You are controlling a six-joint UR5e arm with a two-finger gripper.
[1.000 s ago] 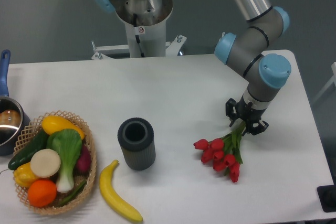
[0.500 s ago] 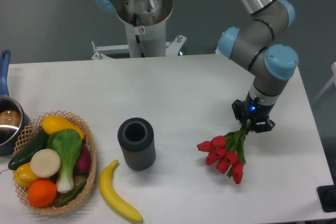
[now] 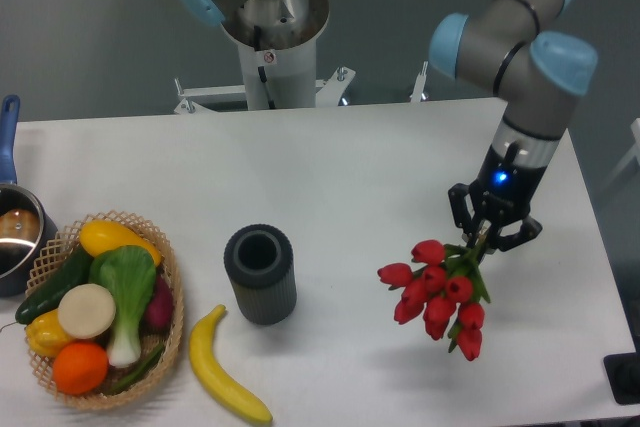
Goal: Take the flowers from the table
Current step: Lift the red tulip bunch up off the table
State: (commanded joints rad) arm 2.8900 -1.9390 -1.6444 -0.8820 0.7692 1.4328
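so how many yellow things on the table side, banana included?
3: banana lying beside the basket, lemon at the basket's top, yellow pepper at its left. More may be hidden underneath.

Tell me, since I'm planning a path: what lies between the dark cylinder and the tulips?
Only bare table shows in the camera view between the dark cylinder and the flowers held in the claw.

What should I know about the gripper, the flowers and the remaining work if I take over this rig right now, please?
Gripper: fingers shut on the stems of the flowers, heads hanging down and to the left.
Flowers: appear lifted off the table, with a shadow below them near the right front edge.
Done: grasp made, lift apparently under way.
Left: confirm the bunch is clear of the table and hold it steady.
Nearby: dark cylinder, banana, basket to the left.
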